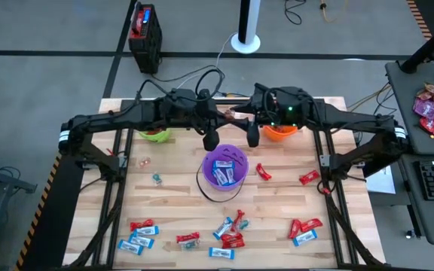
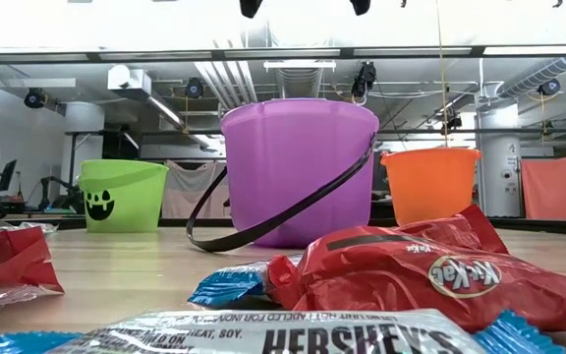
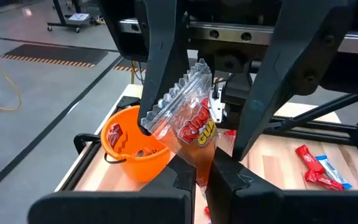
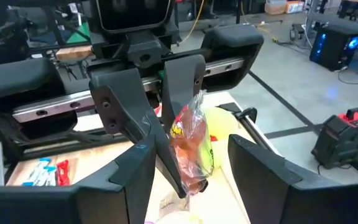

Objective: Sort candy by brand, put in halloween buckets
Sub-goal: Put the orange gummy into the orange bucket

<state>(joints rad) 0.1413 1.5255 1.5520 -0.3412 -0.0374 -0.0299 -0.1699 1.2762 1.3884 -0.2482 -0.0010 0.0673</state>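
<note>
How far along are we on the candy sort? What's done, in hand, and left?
Done: the purple plastic bucket holds blue-and-white wrapped pieces, and the orange plastic bucket holds a few reddish ones. In hand: the left gripper is shut on a clear-wrapped orange candy, with the right gripper open around it. Left: many red and blue wrapped candies lie scattered on the wooden table.

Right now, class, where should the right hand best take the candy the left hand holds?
Pinch the candy wrapper's flat crimped end, coming from opposite the left hand, which clamps the other end; that free end juts between the right hand's open fingers.
</note>
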